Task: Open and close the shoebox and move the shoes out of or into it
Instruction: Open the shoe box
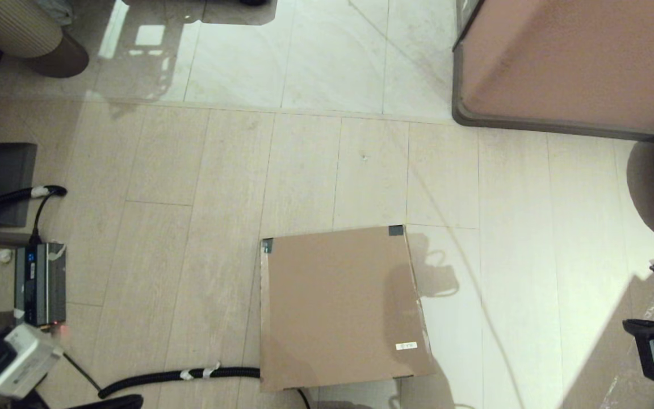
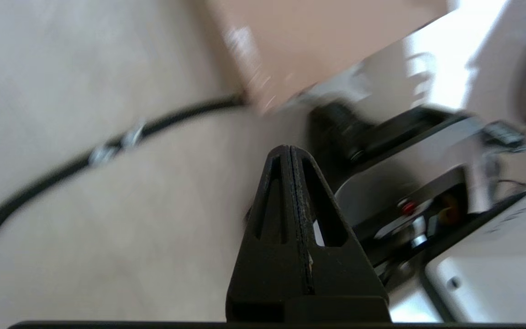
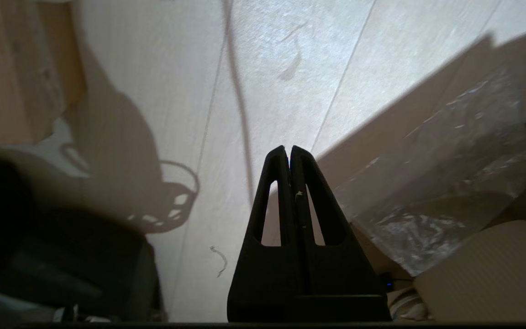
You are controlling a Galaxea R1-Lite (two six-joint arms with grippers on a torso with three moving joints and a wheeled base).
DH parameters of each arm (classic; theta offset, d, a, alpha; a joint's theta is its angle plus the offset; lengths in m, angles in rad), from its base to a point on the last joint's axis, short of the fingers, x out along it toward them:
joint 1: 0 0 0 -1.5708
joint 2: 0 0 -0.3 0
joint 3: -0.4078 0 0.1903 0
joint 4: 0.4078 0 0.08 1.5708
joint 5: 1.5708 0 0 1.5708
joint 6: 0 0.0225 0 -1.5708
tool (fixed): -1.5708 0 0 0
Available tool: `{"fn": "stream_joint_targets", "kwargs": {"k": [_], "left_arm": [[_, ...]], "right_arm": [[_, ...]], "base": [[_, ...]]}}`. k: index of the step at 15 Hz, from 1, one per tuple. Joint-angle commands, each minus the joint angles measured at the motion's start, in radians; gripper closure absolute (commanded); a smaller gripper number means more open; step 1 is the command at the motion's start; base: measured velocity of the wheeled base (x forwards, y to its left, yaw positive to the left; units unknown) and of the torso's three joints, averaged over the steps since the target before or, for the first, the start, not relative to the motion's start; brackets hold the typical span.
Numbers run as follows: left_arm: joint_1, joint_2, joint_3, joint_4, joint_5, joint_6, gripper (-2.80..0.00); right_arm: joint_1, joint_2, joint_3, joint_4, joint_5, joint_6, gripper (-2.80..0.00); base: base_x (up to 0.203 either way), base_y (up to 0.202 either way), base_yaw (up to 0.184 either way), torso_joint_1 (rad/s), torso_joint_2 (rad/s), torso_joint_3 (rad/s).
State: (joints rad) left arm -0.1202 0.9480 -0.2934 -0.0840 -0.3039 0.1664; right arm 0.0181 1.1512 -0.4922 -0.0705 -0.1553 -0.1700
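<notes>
Head view: the shoebox (image 1: 341, 307) lies flat on the floor (image 1: 191, 238) with its lid down. It looks close to square from here, its sides running roughly straight away from the robot with a slight turn. Dark tape patches (image 1: 395, 230) mark the two far lid corners, and a small white label (image 1: 406, 345) sits near the close right corner. A black corrugated hose (image 1: 179, 376) runs along the floor to the box's near left corner. The left arm sits low at the left edge, well left of the box, beside a grey device (image 1: 40, 283). The right arm sits at the right edge, well right of the box. Far ahead on the right stands a large pinkish block (image 1: 577, 62) with a dark rim. The shoes cannot be seen.

Left wrist view: the left claw (image 2: 290, 153) has its fingers pressed together, holding nothing, hanging above the floor. The box corner lies ahead of the tips, apart from them, with the hose reaching it; the picture is blurred.

Right wrist view: the right claw (image 3: 289, 153) also has its fingers together and empty, above bare floor. The box edge with its label shows well off to one side, and crinkled clear plastic (image 3: 441, 183) lies near the other side.
</notes>
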Motion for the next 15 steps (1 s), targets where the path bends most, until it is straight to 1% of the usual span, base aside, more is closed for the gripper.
{"fn": "stream_joint_targets", "kwargs": {"k": [1,2,5,6,7,8,9,10,11,12,13,15], "left_arm": [[-0.001,0.09,-0.033,-0.045,-0.055,0.014,0.0],[0.0,0.105,-0.054,-0.056,-0.066,0.033,0.0],[0.01,0.16,-0.092,-0.059,-0.066,0.031,0.0],[0.036,0.175,-0.111,-0.058,-0.069,0.015,0.0],[0.053,0.19,-0.123,-0.055,-0.086,-0.018,0.0],[0.055,0.201,-0.128,-0.056,-0.146,-0.026,0.0],[0.067,0.219,-0.143,-0.056,-0.211,-0.039,0.0],[0.083,0.242,-0.163,-0.053,-0.243,-0.076,0.0],[0.084,0.263,-0.159,-0.052,-0.252,-0.091,0.0],[0.077,0.268,-0.136,-0.054,-0.255,-0.095,0.0],[0.068,0.281,-0.122,-0.058,-0.258,-0.098,0.0],[0.067,0.31,-0.113,-0.062,-0.27,-0.12,0.0]], "right_arm": [[0.0,0.096,-0.096,-0.001,-0.022,-0.035,0.0],[0.0,0.126,-0.133,-0.001,-0.023,-0.06,0.0],[-0.024,0.209,-0.186,-0.016,-0.017,-0.068,0.0],[-0.027,0.241,-0.181,-0.019,-0.002,-0.036,0.0],[-0.025,0.256,-0.156,-0.021,0.041,0.04,0.0],[-0.023,0.259,-0.13,-0.021,0.088,0.064,0.0],[-0.023,0.25,-0.093,-0.023,0.099,0.084,0.0],[-0.023,0.241,-0.055,-0.042,0.104,0.13,0.0],[-0.024,0.24,-0.028,-0.084,0.1,0.162,0.0],[-0.026,0.239,0.007,-0.117,0.094,0.169,0.0],[-0.027,0.243,0.034,-0.171,0.09,0.171,0.0],[-0.026,0.268,0.033,-0.223,0.089,0.163,0.0]], "base": [[0.0,0.0,0.0,0.0,0.0,0.0],[0.0,0.0,0.0,0.0,0.0,0.0],[0.0,0.0,0.0,0.0,0.0,0.0],[0.0,0.0,0.0,0.0,0.0,0.0],[0.0,0.0,0.0,0.0,0.0,0.0],[0.0,0.0,0.0,0.0,0.0,0.0],[0.0,0.0,0.0,0.0,0.0,0.0],[0.0,0.0,0.0,0.0,0.0,0.0],[0.0,0.0,0.0,0.0,0.0,0.0],[0.0,0.0,0.0,0.0,0.0,0.0],[0.0,0.0,0.0,0.0,0.0,0.0],[0.0,0.0,0.0,0.0,0.0,0.0]]}}
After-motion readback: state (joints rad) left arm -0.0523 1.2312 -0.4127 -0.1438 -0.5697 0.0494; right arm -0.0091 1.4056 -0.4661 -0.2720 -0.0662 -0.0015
